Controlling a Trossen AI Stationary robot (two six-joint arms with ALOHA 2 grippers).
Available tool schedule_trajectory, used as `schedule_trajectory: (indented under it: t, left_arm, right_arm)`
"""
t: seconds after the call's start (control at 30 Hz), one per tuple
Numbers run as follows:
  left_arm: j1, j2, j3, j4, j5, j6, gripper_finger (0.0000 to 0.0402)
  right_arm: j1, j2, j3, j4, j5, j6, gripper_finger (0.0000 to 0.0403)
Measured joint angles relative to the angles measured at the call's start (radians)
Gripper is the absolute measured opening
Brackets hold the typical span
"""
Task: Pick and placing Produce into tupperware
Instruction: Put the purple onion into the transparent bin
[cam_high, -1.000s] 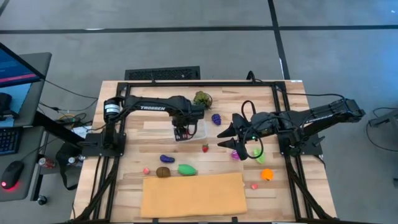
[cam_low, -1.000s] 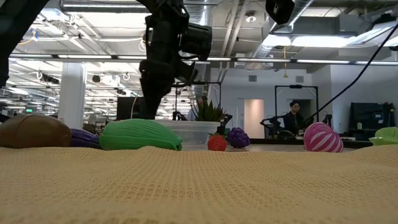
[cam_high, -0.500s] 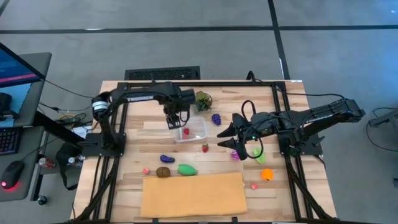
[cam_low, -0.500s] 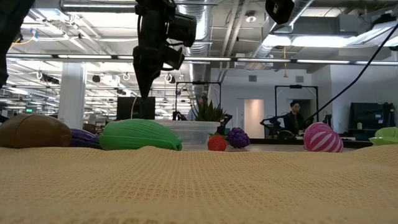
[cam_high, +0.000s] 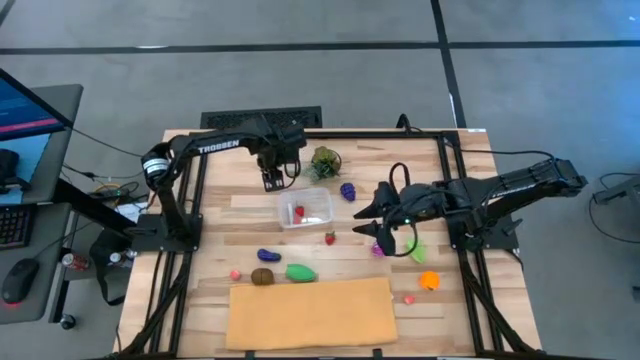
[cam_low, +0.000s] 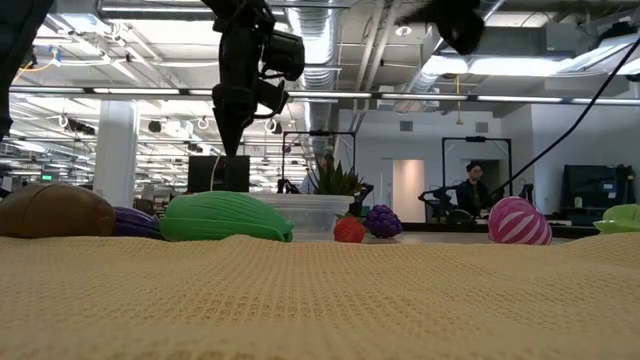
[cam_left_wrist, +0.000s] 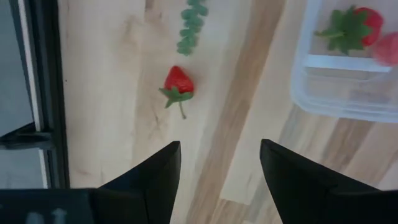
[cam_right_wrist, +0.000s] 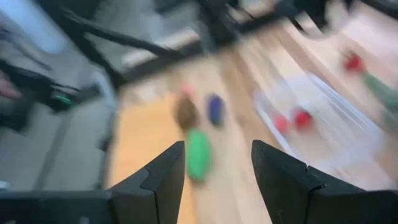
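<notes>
The clear tupperware (cam_high: 306, 208) sits mid-table with a red strawberry (cam_high: 299, 212) in it; the left wrist view shows its corner (cam_left_wrist: 348, 74) with a strawberry (cam_left_wrist: 357, 22) inside. My left gripper (cam_high: 272, 180) hangs open above the table, off the tub's far-left corner, over another strawberry (cam_left_wrist: 178, 84) that lies on the wood. My right gripper (cam_high: 360, 220) is open and holds nothing, to the right of the tub. Loose produce lies around: purple grapes (cam_high: 347, 190), a strawberry (cam_high: 329, 238), a blue piece (cam_high: 268, 255), a brown piece (cam_high: 262, 276) and a green piece (cam_high: 300, 271).
A bushy leafy bunch (cam_high: 324, 159) stands beyond the tub. The big tan sheet (cam_high: 310, 313) covers the near middle of the table. A pink striped piece (cam_high: 378, 249), a light green piece (cam_high: 416, 250) and an orange piece (cam_high: 428, 281) lie under the right arm. A black frame edges the table.
My left gripper has left its place over the tub and swung toward the table's far and left side, rising. A red strawberry now shows in the tub where the gripper had been. My right arm has stirred a little.
</notes>
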Motion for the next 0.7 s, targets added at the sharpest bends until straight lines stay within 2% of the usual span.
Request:
schedule_trajectory:
  t: [0.1,0.3,0.57,0.7]
  left_arm:
    - [0.03,0.0,0.0,-0.038,0.02,0.002,0.0212]
    - [0.086,-0.026,0.0,-0.106,0.086,-0.005,0.0212]
    - [0.142,-0.174,0.0,-0.099,0.106,-0.019,0.0212]
    - [0.149,-0.275,0.0,-0.082,0.131,-0.056,0.0212]
  right_arm:
    - [-0.003,0.0,0.0,-0.131,0.058,0.058,0.0177]
    - [0.001,0.0,0.0,-0.3,0.061,0.157,0.0177]
    - [0.08,0.0,-0.004,-0.493,0.073,0.166,0.0177]
    - [0.127,0.0,-0.036,-0.515,0.095,0.13,0.0177]
